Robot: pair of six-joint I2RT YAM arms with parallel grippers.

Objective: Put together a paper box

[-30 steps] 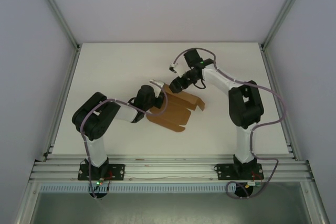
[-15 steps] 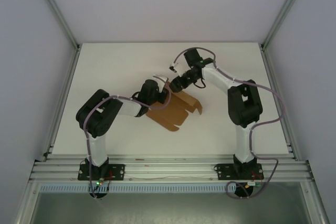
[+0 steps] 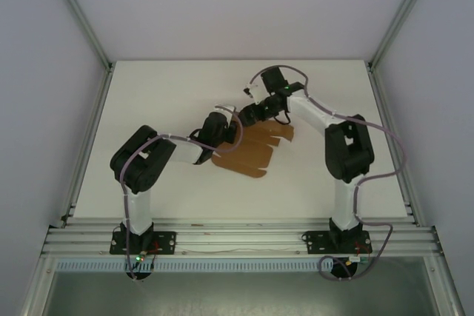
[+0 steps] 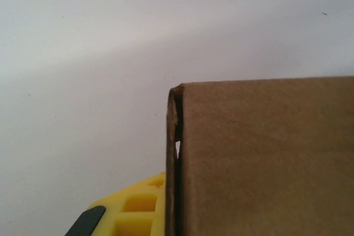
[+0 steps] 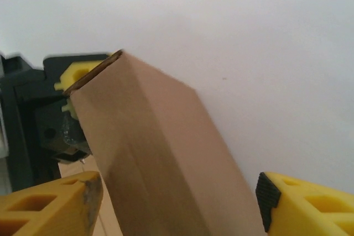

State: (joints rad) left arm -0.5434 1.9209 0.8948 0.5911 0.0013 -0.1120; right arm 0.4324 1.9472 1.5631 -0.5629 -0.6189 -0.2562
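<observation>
The paper box [image 3: 248,155] is a brown die-cut piece, partly folded, lying at mid-table between the two arms. My left gripper [image 3: 224,126] is shut on its left edge. In the left wrist view a folded double layer of the box [image 4: 260,158] runs up from between the jaws, with one yellow finger [image 4: 133,211] showing beside it. My right gripper [image 3: 249,115] is at the box's far edge and is open. In the right wrist view a box panel [image 5: 160,158] stands between its fingers, with a gap to the right fingertip [image 5: 301,205].
The white table [image 3: 163,94] has free room all round the box. Aluminium frame rails [image 3: 92,138] run along its sides and near edge. The right wrist view also takes in the left gripper's black body and yellow finger [image 5: 74,73] behind the panel.
The right gripper has opened, letting go of the box. The box's right flaps have dropped and lie flatter, nearer the right arm. The left gripper has moved slightly farther away, still shut on the box.
</observation>
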